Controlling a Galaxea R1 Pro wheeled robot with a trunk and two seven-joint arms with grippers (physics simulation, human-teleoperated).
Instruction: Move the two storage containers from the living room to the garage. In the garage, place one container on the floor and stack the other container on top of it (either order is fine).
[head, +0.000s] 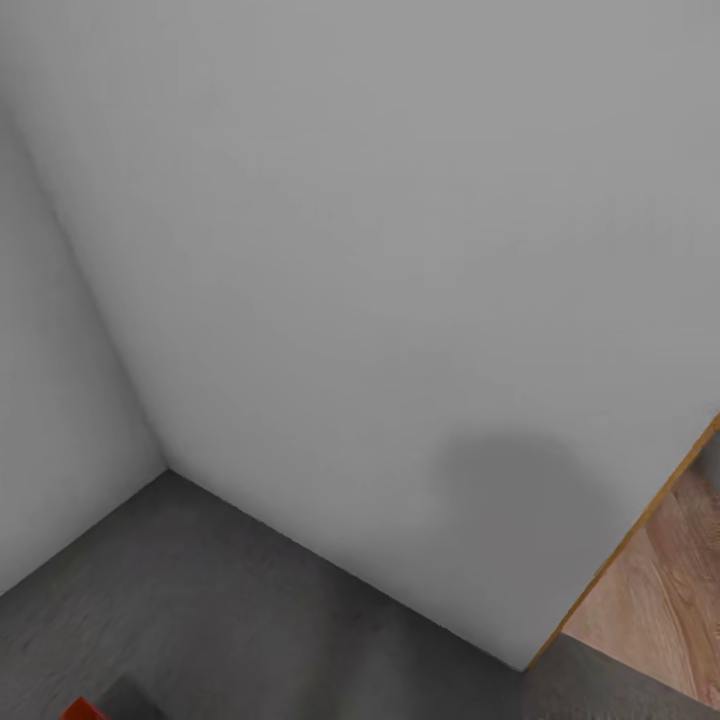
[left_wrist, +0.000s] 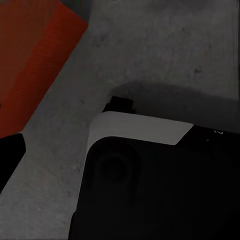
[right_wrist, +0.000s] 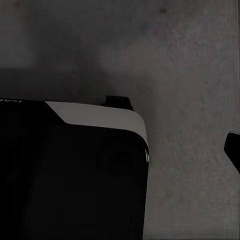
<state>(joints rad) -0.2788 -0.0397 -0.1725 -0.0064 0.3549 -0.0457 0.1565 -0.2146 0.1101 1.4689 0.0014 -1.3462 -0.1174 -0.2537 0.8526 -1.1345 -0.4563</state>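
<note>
Pale grey walls (head: 380, 250) meet in a bare corner ahead, and below them runs the dark, speckled floor (head: 250, 610) of the garage. Off to the right a wood-trimmed wall edge (head: 640, 530) gives onto light wood planks (head: 670, 590) of the next room.

One storage container shows as an orange-red corner (head: 80, 710) at the very bottom of the head view, low on the robot's left. In the left wrist view the same container (left_wrist: 35, 65) lies flat on the floor, near the robot's dark base (left_wrist: 160, 180) but apart from it. I see just this one bin from where I stand.

A dark sliver at the edge of the left wrist view may be a fingertip of the left claw (left_wrist: 10, 157), though the view is too poor to be sure; likewise a dark tip for the right claw (right_wrist: 234, 150). I cannot tell whether either claw is spread or pressed together, and nothing appears pinched.

As for handling, the bin looks light and thin-walled, so it should lift easily but may flex or slip if squeezed hard. The sensible hold, I judge, is over a rim, one finger inside the wall and one outside, near the middle of a side so it hangs level.
</note>
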